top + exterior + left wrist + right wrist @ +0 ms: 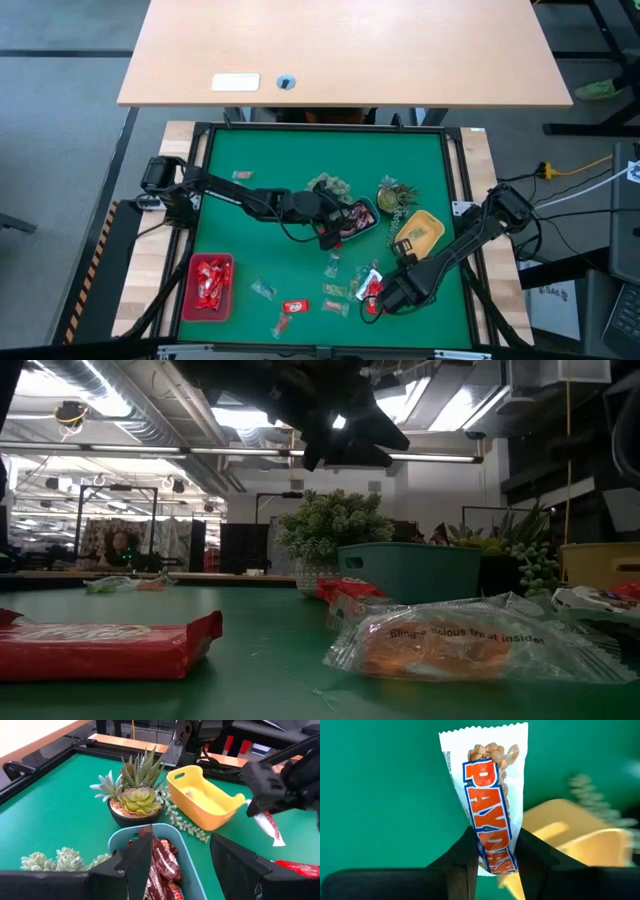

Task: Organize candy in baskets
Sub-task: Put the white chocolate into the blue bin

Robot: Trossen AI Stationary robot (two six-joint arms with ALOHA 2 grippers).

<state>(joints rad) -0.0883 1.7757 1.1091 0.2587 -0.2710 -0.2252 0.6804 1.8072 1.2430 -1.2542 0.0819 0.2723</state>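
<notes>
1. The red basket [211,285] sits on the green mat [280,180] near its front-left corner and holds a heap of red-wrapped candy [209,281].
2. The pale blue basket [121,841] stands near the middle of the mat, just beside two potted succulents [136,800]; it holds dark brown wrapped candy [162,865], packed close together.
3. The yellow basket [204,797] lies toward the right side of the mat, next to the trailing succulent; the left wrist view shows it nearly bare inside, with only a small pale speck on its floor.
4. The left gripper [180,862] hangs over the pale blue basket, its jaws partly open and holding nothing.
5. The right gripper [496,854] is in front of the yellow basket, toward the front-right of the mat, its jaws pinched on a white Payday bar [489,795] with orange lettering, held by one end so that the rest of the wrapper sticks out past the fingers.
6. Loose candy remains on the mat between the red basket and the right gripper: a red bar [296,306], a clear-wrapped sweet [263,290] and several small pieces in greenish or clear wrappers [335,292].
7. In the low view, a red bar [105,644] and a clear packet with an orange sweet inside [455,645] lie flat in the foreground.
</notes>
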